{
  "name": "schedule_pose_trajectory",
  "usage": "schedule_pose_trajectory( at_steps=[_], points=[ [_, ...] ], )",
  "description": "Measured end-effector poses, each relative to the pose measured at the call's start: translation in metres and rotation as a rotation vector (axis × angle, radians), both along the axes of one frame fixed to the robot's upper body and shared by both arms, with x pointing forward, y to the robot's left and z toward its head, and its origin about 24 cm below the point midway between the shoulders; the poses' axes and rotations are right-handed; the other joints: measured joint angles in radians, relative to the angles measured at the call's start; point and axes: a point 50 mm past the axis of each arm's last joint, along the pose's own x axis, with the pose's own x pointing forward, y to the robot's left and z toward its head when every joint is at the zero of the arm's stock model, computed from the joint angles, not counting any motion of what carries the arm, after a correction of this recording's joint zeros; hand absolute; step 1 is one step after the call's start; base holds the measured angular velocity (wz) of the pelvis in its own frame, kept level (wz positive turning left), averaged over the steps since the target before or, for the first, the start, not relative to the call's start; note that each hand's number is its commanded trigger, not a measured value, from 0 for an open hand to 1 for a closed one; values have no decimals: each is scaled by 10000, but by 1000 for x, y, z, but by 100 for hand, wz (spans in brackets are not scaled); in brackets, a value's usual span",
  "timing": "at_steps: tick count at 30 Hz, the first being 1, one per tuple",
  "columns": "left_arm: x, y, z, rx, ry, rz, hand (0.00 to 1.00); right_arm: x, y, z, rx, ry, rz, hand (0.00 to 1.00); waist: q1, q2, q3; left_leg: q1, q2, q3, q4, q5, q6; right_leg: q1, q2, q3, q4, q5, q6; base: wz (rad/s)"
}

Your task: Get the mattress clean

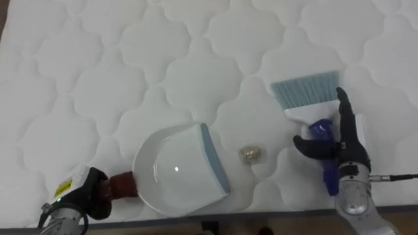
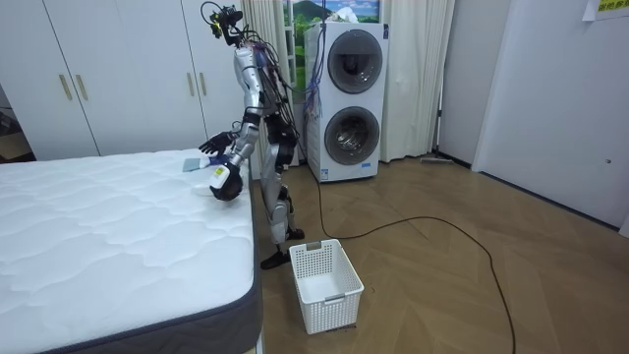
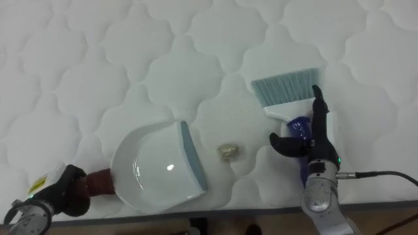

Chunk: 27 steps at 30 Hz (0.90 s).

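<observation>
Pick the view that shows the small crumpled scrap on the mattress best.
The left eye view: the scrap lies unobstructed on the mattress between dustpan and brush. The right eye view shows it much the same. The room view is too far off to make it out.

- Eye views: on the robot's head, looking steeply down, close over the near edge of the bed [image 1: 130, 65]; both cover almost the same patch, offset slightly sideways.
- Room view: well back, roughly level, facing the robot beside the bed; shares that edge.
</observation>
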Motion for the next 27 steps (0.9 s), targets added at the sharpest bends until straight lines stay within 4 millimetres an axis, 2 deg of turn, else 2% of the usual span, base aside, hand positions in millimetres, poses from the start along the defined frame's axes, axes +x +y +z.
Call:
schedule_pose_trajectory(
  at_steps=[7,14,27],
  points=[
    [3,2,3,288,-466,153,100,-12,-10,-16,-24,1127,-474,0,-57,1,2,-14,3,12,11,0,0,-19,-3,-17,6,0,0,0],
    [5,2,5,540,-614,143,100,-17,-16,-23,516,1567,-1074,0,-32,7,0,-17,3,12,6,0,0,-33,2,-3,2,0,-1,0],
    [6,-1,7,1041,-934,-182,100,-31,-25,-37,-186,2664,-923,0,-73,42,-24,12,-7,-87,68,1,0,68,3,-94,17,4,-7,1]
  ],
)
